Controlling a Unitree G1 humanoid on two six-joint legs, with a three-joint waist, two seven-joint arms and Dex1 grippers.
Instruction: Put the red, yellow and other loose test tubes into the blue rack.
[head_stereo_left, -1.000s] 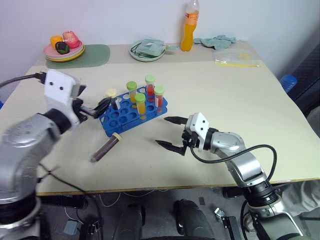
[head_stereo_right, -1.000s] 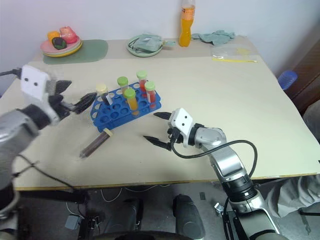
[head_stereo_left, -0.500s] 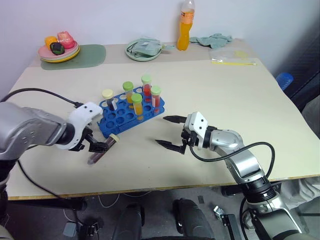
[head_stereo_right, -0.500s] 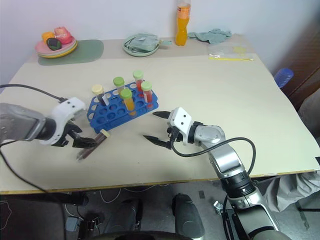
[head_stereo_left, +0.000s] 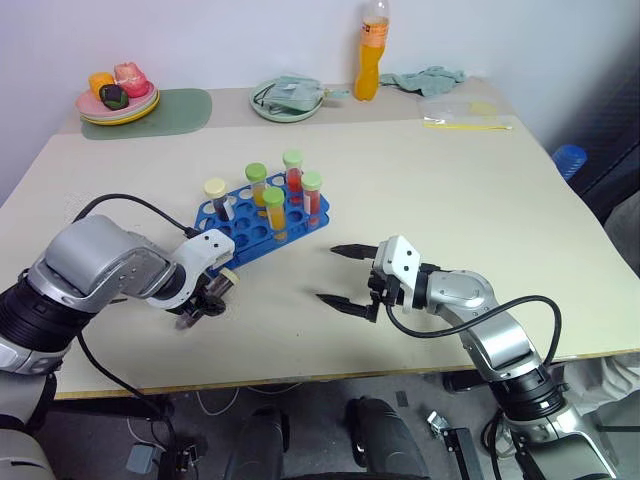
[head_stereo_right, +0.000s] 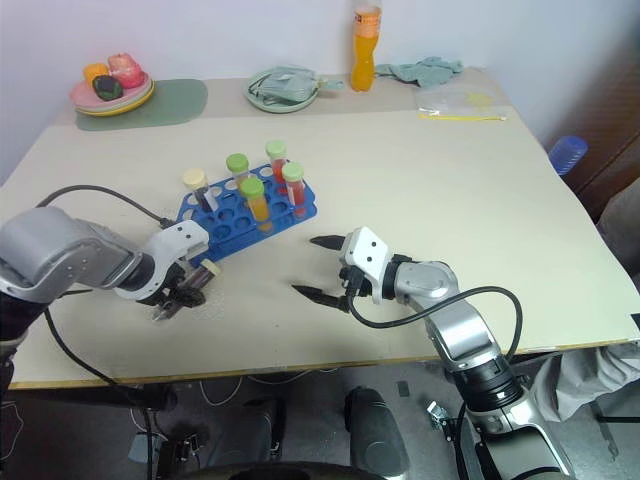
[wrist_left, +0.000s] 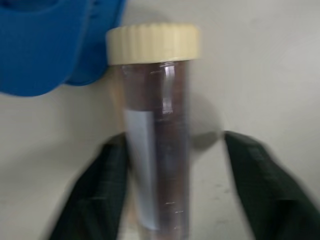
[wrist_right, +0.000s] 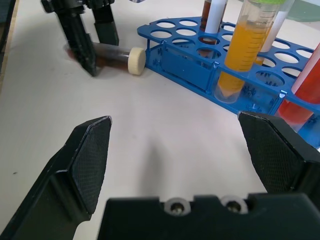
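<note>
Here the left tool (wrist_left: 170, 185) points down at the one loose tube (wrist_left: 156, 145), a cream-capped tube of dark brownish liquid lying flat on the worktop (head_stereo_left: 440, 170) just off the near corner of the blue rack (head_stereo_left: 262, 222); its two fingers (wrist_left: 95, 190) straddle the tube's body, one touching it and the other a little apart, so I judge the grip only half made and the tube not yet lifted. The fingers sit below the cap, on the mid-body, probably so the tube can later be swung upright and dropped bottom-first into a hole. The rack stands left of the worktop's middle; five capped tubes stand upright in it, some orange, some red, and the holes nearest the loose tube are free, which suits a short carry. The right tool (head_stereo_left: 345, 276) hovers well apart to the right of the rack, jaws wide and holding nothing; it seems parked there to keep the left arm's path clear.
</note>
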